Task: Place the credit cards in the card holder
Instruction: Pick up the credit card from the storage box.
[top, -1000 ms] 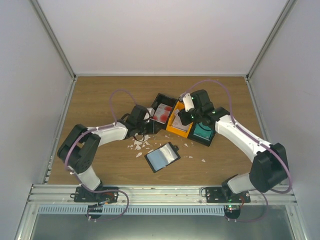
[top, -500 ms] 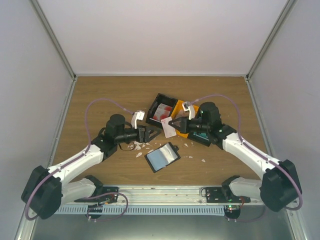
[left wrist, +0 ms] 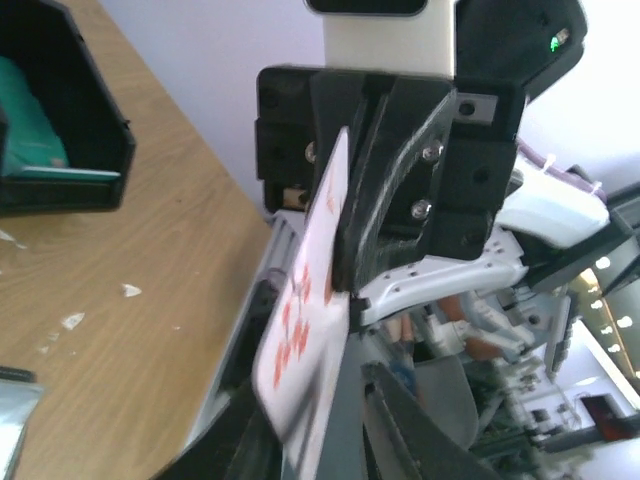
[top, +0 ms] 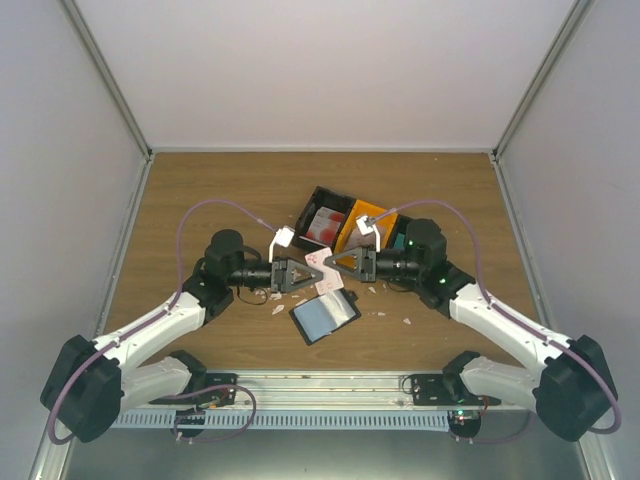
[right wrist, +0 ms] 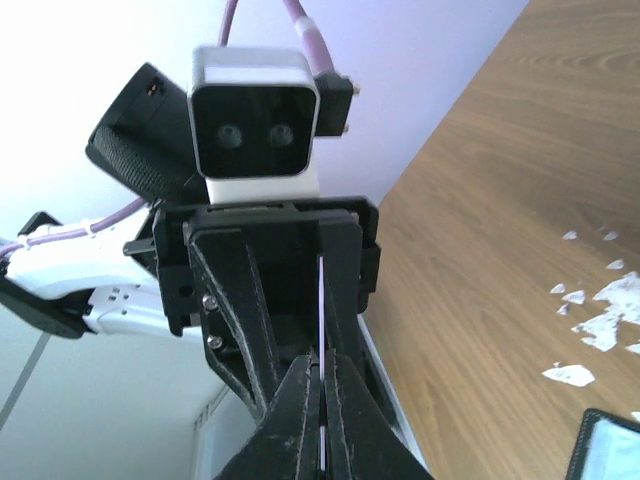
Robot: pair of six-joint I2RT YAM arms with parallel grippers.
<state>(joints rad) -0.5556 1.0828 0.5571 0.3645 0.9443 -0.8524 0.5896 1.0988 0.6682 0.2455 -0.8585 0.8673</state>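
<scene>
Top external view: my left gripper (top: 304,272) and right gripper (top: 337,265) meet tip to tip in mid-air, with a thin red-and-white plastic credit card (top: 321,262) between them. They hang well above the small black folding card holder with the pale grey-blue inside (top: 325,315), which lies open on the wooden table (top: 200,190). I judge this a handover, staged high over the table. More red-and-white cards sit in the black open-top bin (top: 322,222) behind, next to the orange open-top bin (top: 357,228). Small white scraps (top: 276,294) litter the wood near the holder. Left wrist view: the card stands on edge and tilted. The right gripper's jaws are clamped flat on its upper part, and its lower end dips between my left fingers (left wrist: 405,425). There is a visible gap on one side of it, so I cannot tell whether the left jaws are pressing on it. A second black bin holding a teal card (left wrist: 25,135) shows at the upper left. Right wrist view: my right jaws are fully closed on the card's thin edge. The left jaws straddle the far end. One corner of the holder shows at the lower right. Likely next: confirm the left grip before the right lets go.
</scene>
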